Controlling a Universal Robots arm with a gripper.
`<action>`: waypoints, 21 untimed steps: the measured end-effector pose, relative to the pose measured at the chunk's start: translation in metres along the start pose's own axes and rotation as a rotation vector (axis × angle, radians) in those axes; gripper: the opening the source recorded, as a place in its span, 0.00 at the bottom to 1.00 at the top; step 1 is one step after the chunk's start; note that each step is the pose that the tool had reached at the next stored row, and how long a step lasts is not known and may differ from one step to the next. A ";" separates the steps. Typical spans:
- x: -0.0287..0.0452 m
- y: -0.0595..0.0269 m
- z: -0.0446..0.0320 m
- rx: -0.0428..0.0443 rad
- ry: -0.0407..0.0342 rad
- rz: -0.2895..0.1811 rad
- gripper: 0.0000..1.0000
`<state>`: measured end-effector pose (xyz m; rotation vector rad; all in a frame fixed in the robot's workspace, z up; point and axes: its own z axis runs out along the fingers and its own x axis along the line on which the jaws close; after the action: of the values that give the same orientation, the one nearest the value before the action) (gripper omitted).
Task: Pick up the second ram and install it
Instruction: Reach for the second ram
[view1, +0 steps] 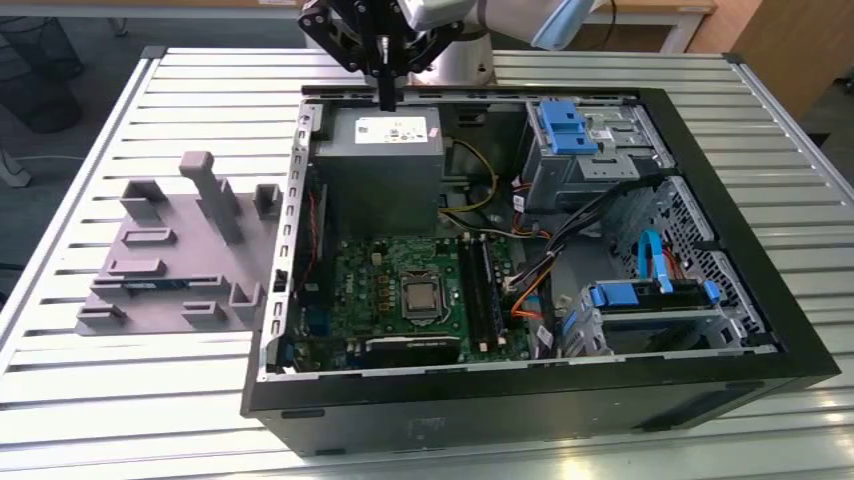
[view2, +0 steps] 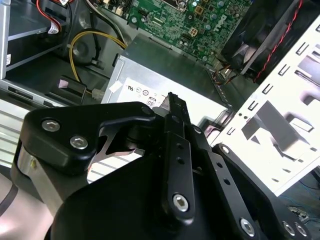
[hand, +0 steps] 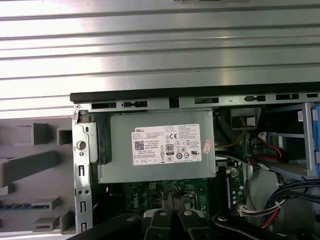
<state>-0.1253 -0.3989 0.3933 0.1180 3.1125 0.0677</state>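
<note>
The second ram (view1: 140, 284) lies flat in a slot of the grey tray (view1: 174, 250), on the exterior view's left of the open computer case. The first wrist view shows it as a dark strip with blue marks (hand: 22, 205) in the tray. My gripper (view1: 387, 100) hangs above the far edge of the case, over the grey power supply (view1: 378, 150), well away from the tray. Its fingers are shut with nothing between them, as both wrist views show (hand: 172, 196) (view2: 172, 102). The black memory slots (view1: 483, 290) run beside the processor socket on the green motherboard (view1: 387, 275).
The black case (view1: 747, 330) lies on its side on a slatted metal table (view1: 80, 380). Blue drive brackets (view1: 567, 125) and cable bundles (view1: 587, 215) fill its right half. Upright blocks (view1: 214, 195) stand on the tray. The arm's base (view1: 454, 50) is behind the case.
</note>
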 end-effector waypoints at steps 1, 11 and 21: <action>0.0003 0.0000 0.0000 0.0000 0.0000 0.000 0.11; 0.0057 -0.0004 0.0000 0.0000 0.0000 0.000 0.11; 0.0120 -0.0009 0.0000 0.0000 0.0000 0.000 0.11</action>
<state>-0.1374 -0.3989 0.3930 0.1180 3.1125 0.0676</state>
